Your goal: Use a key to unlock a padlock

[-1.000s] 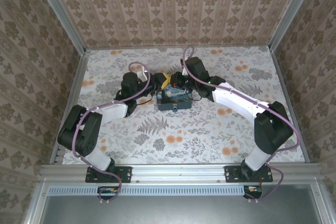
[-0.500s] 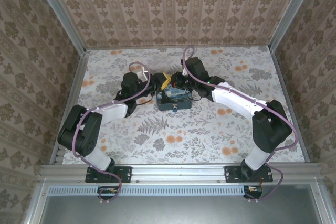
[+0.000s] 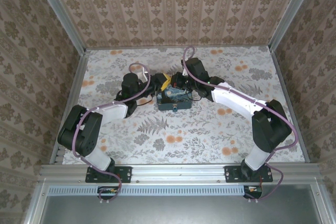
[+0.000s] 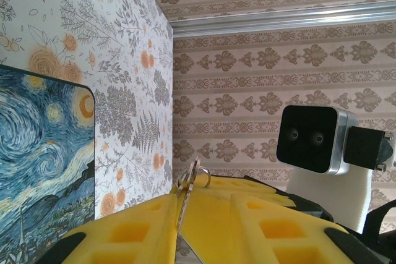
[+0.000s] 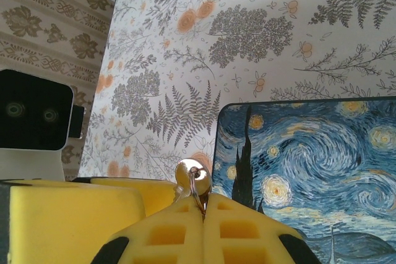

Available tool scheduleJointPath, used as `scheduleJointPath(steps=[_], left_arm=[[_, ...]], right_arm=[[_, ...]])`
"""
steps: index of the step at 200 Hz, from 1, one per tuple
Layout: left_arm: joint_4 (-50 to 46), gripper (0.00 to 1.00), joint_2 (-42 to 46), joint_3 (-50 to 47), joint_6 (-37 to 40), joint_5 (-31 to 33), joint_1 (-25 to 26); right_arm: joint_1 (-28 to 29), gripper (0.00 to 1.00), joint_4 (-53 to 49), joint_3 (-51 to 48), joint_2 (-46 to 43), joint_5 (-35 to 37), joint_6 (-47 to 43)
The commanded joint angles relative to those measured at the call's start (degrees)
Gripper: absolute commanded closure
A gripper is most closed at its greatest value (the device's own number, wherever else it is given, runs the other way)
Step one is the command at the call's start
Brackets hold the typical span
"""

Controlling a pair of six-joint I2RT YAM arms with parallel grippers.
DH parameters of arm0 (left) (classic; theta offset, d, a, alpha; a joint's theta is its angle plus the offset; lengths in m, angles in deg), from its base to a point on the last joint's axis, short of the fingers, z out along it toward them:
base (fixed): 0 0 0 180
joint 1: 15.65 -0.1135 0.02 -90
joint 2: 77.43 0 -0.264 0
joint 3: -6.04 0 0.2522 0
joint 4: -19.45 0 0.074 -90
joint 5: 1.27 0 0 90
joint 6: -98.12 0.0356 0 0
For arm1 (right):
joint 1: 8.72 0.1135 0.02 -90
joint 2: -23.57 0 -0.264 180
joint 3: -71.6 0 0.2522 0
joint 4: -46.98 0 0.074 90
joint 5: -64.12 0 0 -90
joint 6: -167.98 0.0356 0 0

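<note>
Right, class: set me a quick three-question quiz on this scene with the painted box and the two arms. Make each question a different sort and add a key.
1. True or false: the right gripper has its jaws shut on a small metal key.
2. In the top view, at which edge of the blue box does the right gripper sit? A) far edge B) near edge C) well off to the left, away from it
3. Fill in: the right gripper's fingers are ___ in colour.
Key: 1 true; 2 A; 3 yellow.

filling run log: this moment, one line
left gripper: thin metal key between fingers | right gripper: shut on key | blue swirl-painted tin box: nearby
</note>
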Motion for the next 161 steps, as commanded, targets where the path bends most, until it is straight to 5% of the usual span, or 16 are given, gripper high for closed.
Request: scheduleJointPath(steps=[1,161], left_arm=[[0.9,0.72,-0.6,-0.8,1.2,0.2,0.3],[0.2,1.0,-0.9,-1.0,1.8,0.2,0.2]], right_arm=[[-0.4,1.0,0.7,-0.8,-1.0,-1.3,0.1],[-0.4,1.0,0.9,-1.6,-1.6,-1.7,0.2]])
